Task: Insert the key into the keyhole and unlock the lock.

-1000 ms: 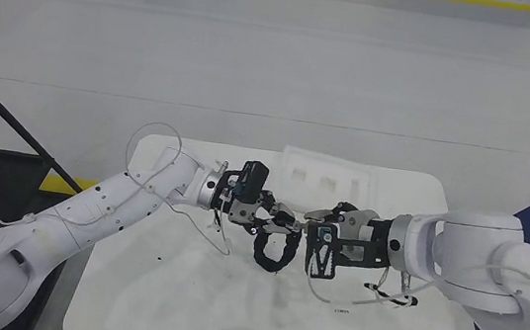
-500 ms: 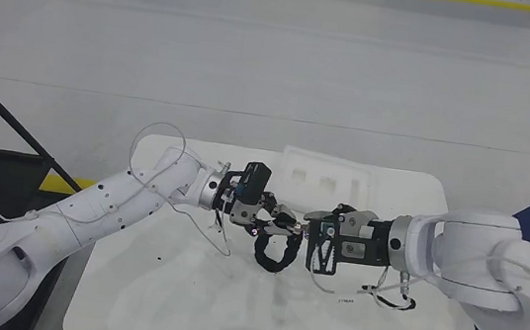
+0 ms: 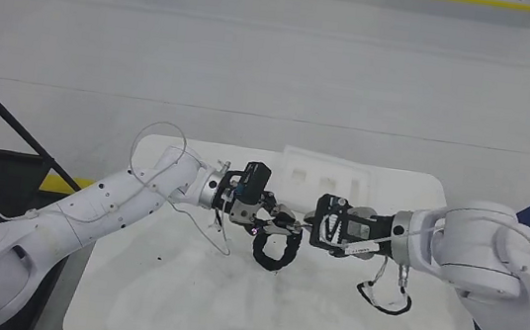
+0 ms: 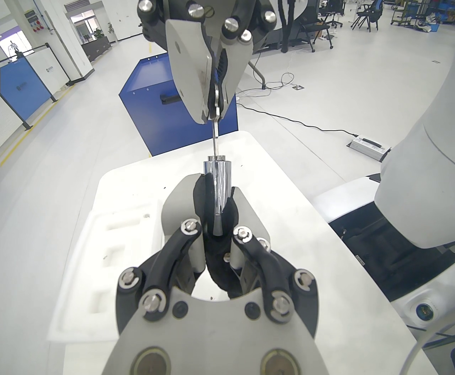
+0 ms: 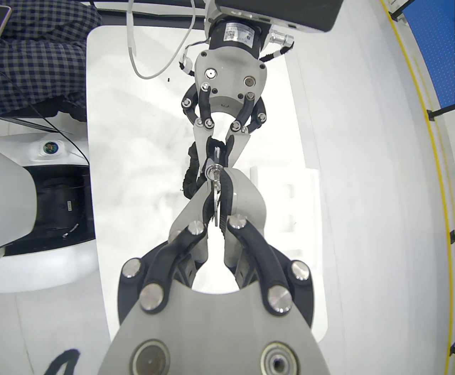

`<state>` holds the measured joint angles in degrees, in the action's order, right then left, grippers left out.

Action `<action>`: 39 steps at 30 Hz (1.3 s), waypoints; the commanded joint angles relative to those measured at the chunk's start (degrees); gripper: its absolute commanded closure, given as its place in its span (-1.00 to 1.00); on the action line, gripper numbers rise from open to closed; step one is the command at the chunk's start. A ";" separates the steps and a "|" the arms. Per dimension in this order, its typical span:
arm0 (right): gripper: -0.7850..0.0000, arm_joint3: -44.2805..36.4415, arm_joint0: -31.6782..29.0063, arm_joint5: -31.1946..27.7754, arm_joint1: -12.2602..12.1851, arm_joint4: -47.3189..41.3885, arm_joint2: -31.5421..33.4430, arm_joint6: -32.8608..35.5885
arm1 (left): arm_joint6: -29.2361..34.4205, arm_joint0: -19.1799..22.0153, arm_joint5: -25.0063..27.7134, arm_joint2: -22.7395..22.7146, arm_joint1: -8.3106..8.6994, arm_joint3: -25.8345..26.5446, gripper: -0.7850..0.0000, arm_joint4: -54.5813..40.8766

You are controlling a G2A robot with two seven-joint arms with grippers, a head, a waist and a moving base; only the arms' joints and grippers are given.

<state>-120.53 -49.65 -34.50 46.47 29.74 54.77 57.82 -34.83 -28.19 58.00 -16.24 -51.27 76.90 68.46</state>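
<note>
key (image 4: 214, 136) meets lock (image 4: 217, 177) above the table's (image 3: 179, 294) middle
left gripper (image 4: 215, 195) is clamped on the chrome lock, black cable loop (image 3: 272, 254) hanging under it; right gripper (image 4: 212, 117) pinches the key, blade at the keyhole end. white foam tray (image 3: 328, 178) at the far edge, blue cabinet (image 4: 170, 106) beside, pale floor (image 3: 278, 57).

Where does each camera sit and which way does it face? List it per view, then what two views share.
Top view: above the arms, looking down at the table; both arms show, meeting mid-table.
Left wrist view: on the left wrist, looking along the left gripper clamping the lock.
Right wrist view: on the right wrist, looking along the right gripper clamping the key.
Shared: both wrist views show the key at the lock's keyhole.
</note>
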 commanded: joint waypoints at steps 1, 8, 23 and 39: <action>1.00 0.76 0.06 0.99 0.07 -1.78 -0.17 0.35 | 0.01 0.00 0.00 -0.18 -0.01 -0.07 1.00 0.17; 1.00 3.24 0.21 5.67 0.34 -8.49 -0.53 1.76 | 0.81 -0.79 -0.19 -2.30 0.01 0.14 1.00 1.38; -1.00 6.51 -1.45 7.45 0.27 -12.89 0.75 2.03 | 12.83 -4.23 -0.79 -5.57 -0.50 -1.62 1.00 3.04; -1.00 9.68 -9.41 0.02 -1.20 -11.92 7.16 -5.28 | 40.20 -5.30 -5.74 -1.99 -6.40 -9.24 1.00 0.38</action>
<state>-111.21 -58.81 -33.92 45.27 17.70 61.77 53.27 3.59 -33.66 52.68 -18.53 -57.22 68.14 68.25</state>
